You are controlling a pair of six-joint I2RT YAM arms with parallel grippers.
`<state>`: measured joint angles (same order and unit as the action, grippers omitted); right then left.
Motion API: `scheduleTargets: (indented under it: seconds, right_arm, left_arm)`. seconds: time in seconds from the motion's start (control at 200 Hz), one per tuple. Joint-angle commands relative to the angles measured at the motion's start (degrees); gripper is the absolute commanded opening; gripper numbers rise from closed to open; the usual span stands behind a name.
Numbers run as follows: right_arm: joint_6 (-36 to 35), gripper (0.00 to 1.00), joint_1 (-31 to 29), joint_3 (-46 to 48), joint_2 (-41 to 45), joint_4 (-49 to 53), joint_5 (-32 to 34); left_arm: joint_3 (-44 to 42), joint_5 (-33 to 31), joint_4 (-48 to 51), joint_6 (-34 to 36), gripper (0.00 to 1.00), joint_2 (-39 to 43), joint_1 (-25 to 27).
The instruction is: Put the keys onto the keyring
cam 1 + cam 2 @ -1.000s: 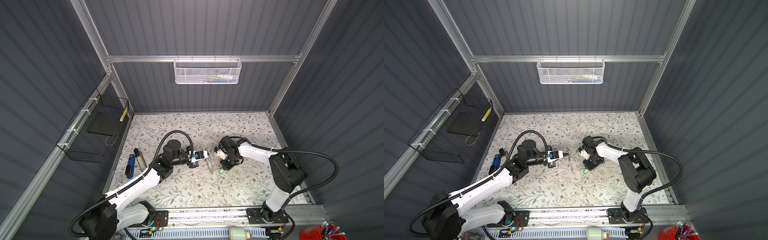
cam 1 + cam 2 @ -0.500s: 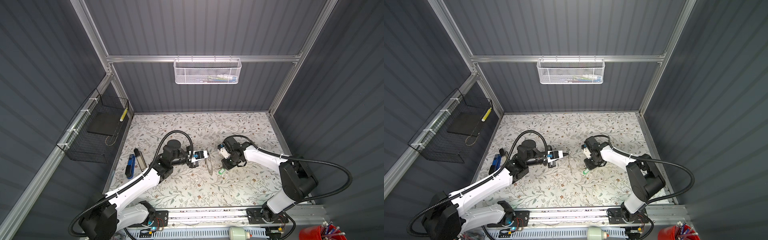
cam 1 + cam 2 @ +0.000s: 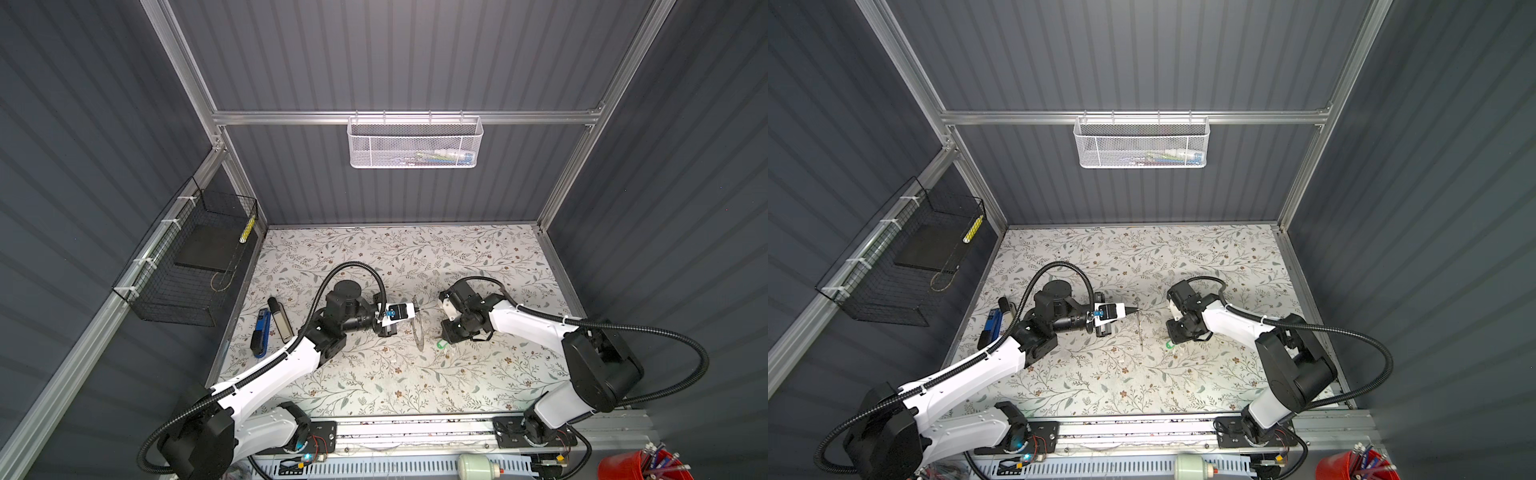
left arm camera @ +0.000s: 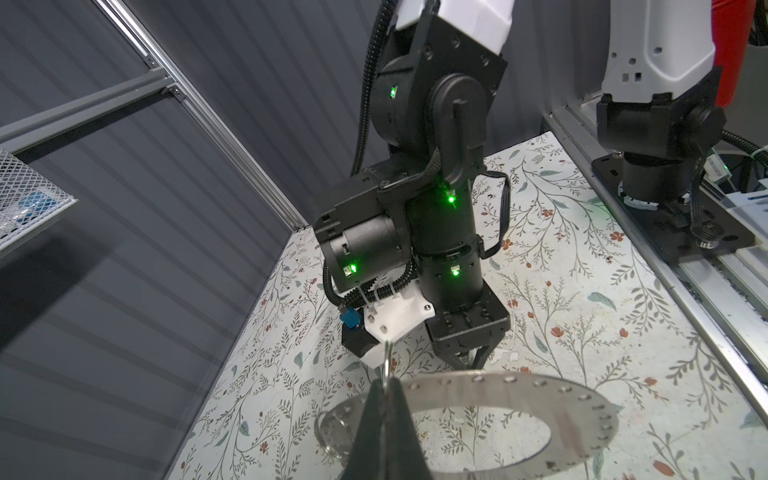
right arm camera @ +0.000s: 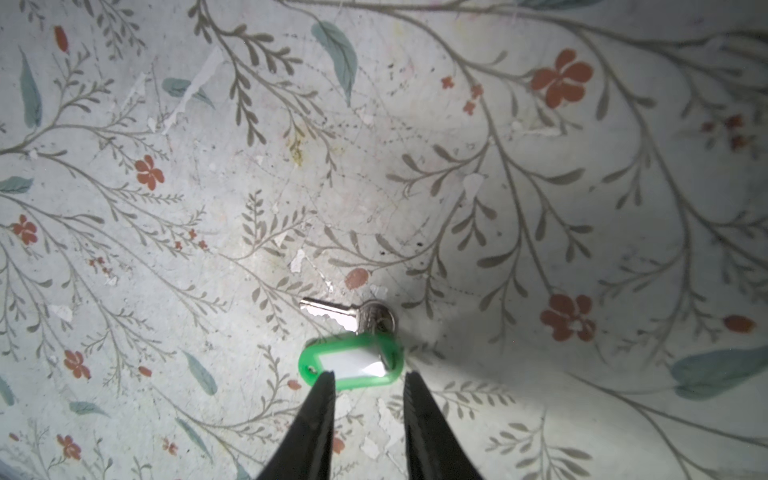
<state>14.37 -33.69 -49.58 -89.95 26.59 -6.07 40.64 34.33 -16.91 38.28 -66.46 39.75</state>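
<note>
Right wrist view: the right fingers (image 5: 309,419) stand partly open and empty. Their tips bracket the green key tag (image 5: 351,363), one over its holed end and the other just past the opposite end; whether they touch it I cannot tell. The silver key (image 5: 330,311) lies just beyond, its head against the tag.

In both top views, over the last second the right arm's elbow has swung out toward the lower right, while its fingers stayed low over the tag, just right of centre on the tabletop (image 3: 374,374). I judge it lined up for the pick but not yet gripping.

The left fingers (image 4: 374,428), unmoved, are closed on the rim of the keyring (image 4: 519,384). They hold it on edge at centre, near the tag but apart.
</note>
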Motion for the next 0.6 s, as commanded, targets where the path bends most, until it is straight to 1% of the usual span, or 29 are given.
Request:
scheduleTargets:
  seconds: [0.0,0.08,0.315,0.595]
  right_arm:
    - [1.27,0.29,-0.29,1.51,0.28,-3.62,2.86]
    - [1.53,0.27,-0.28,2.5,0.99,-4.0,4.16]
    - [1.98,0.25,-0.3,2.57,0.24,-4.0,4.7]
    - [1.2,0.2,-0.24,1.88,-0.66,-3.98,3.59]
  left_arm:
    - [-0.74,1.88,-2.71,-0.84,0.0,1.92,-0.28]
    - [-1.05,1.83,-2.69,-0.69,0.0,2.6,-0.28]
    - [-1.59,1.93,-3.07,-0.85,0.0,2.88,-0.28]
    - [-1.93,1.63,-3.04,-0.67,0.0,3.02,-0.28]
